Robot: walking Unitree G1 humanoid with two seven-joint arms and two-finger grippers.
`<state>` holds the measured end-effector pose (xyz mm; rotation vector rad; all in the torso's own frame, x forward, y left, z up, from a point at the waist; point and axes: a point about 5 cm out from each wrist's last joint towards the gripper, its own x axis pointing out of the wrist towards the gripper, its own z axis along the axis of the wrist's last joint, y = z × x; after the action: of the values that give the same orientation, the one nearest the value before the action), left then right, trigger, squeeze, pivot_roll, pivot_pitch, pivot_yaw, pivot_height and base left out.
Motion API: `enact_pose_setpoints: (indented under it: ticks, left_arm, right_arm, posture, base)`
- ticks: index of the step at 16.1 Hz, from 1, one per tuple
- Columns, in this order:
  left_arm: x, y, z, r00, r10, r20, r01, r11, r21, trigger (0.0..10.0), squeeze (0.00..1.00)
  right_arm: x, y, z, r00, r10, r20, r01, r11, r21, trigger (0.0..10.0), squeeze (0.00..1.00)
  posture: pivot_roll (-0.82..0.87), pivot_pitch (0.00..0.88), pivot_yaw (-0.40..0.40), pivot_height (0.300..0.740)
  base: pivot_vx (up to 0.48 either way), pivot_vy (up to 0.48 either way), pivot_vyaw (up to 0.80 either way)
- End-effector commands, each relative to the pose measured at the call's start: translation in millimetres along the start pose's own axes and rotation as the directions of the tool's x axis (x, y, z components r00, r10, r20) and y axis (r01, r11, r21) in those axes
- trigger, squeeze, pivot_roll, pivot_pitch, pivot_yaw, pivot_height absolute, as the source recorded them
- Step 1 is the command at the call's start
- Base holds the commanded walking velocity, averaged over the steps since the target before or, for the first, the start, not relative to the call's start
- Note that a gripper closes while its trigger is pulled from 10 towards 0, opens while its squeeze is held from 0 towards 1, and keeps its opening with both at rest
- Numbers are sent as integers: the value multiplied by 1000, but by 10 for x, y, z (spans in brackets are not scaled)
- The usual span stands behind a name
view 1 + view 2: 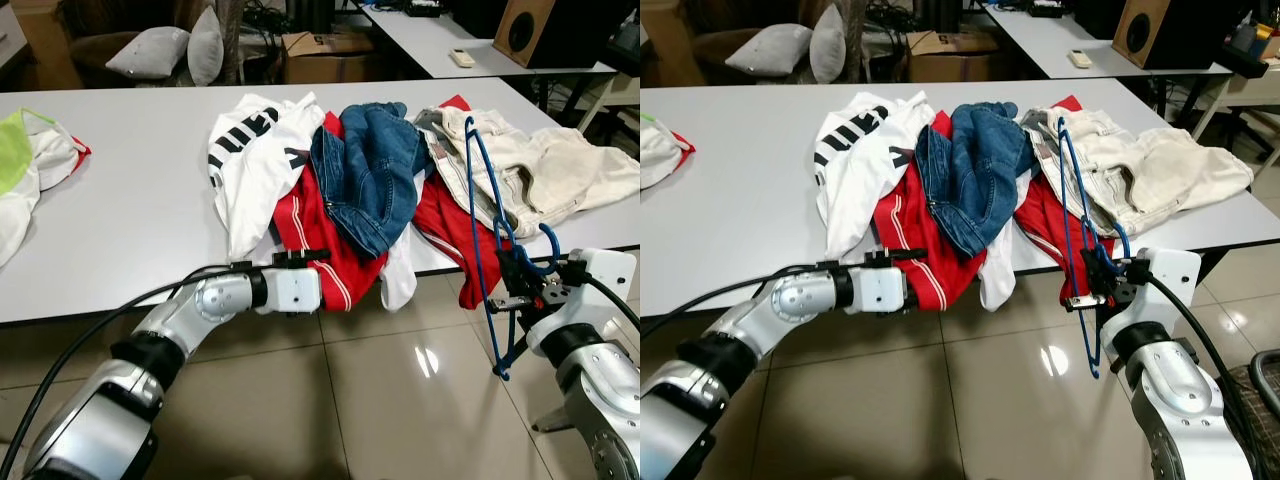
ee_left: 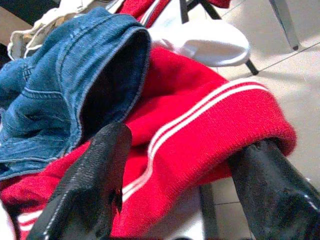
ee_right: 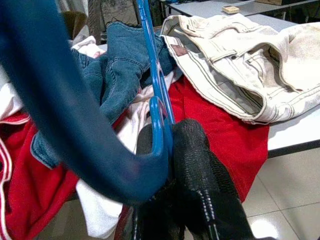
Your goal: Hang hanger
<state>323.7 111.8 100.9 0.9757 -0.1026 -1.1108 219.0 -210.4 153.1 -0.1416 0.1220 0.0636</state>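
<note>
While left fingers (image 2: 175,185) straddle red garment (image 2: 200,145), right fingers (image 3: 172,175) pinching hanger (image 1: 487,225).

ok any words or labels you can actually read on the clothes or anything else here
White t-shirt: large black block letters across the crumpled fabric, folded over and cut off, so no whole word can be read.
Cream trousers: a small brown patch at the waistband, too blurred to read.
Blue hanger, jeans and red garment: no text seen.

Blue hanger (image 1: 487,225) stands upright, clamped in right end effector (image 1: 520,288).
</note>
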Motion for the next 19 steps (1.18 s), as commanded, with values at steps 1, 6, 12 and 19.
enact_pose_setpoints:
  ticks: [1, 6, 12, 19]
  left_arm:
    - [11, 24, 11, 1000, -12, 7, 12, 1000, -7, 0, 0]
    - [24, -5, 6, 999, -35, 16, 36, 999, -32, 0, 0]
    - [16, 37, 0, 1000, -12, 25, 14, 997, -73, 0, 0]
    - [24, 114, 19, 997, 60, 46, -53, 987, -153, 0, 0]
  right_arm:
    - [-5, -12, 9, 1000, -14, 10, 14, 1000, -11, 10000, 0]
    - [-3, -11, 7, 1000, -16, 10, 16, 1000, -16, 10000, 0]
    - [15, 18, -20, 1000, -16, 0, 16, 998, -54, 10000, 0]
    - [34, 37, -28, 1000, -5, -5, 5, 998, -64, 10000, 0]
  posture:
    - [-173, 0, -13, 740]
    - [-174, 0, -14, 740]
    - [-172, 0, -13, 740]
    - [-172, 0, -25, 740]
  base:
    - [0, 0, 0]
    - [0, 0, 0]
    - [0, 0, 0]
    - [0, 0, 0]
